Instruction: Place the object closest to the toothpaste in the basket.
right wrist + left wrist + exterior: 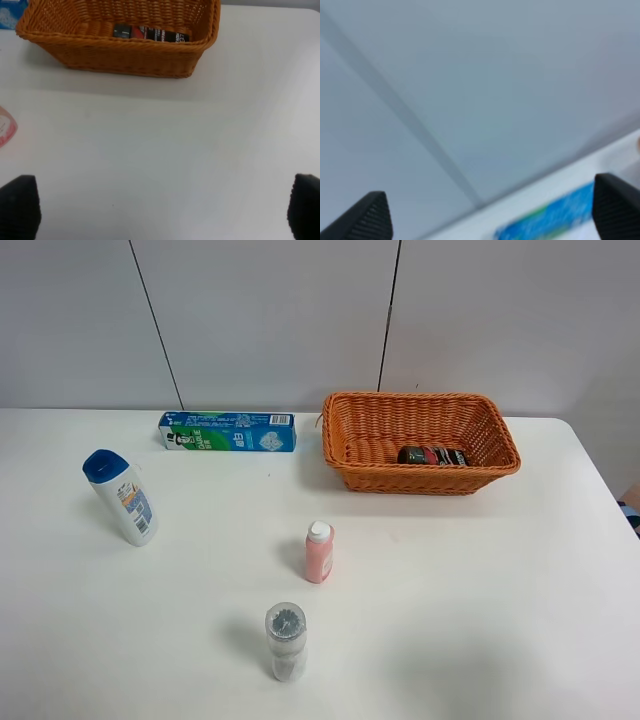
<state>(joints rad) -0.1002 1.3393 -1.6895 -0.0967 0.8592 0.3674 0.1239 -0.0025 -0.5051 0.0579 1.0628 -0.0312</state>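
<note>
The blue and green toothpaste box lies at the back of the white table, left of the woven orange basket. A dark, black and red object lies inside the basket. A pink bottle stands upright mid-table. Neither arm shows in the exterior view. My left gripper is open and empty, facing the wall, with the toothpaste box blurred below it. My right gripper is open and empty over bare table, facing the basket and the dark object.
A white bottle with a blue cap stands at the left. A clear container with a grey top stands near the front edge. The pink bottle's edge shows in the right wrist view. A grey panelled wall stands behind the table.
</note>
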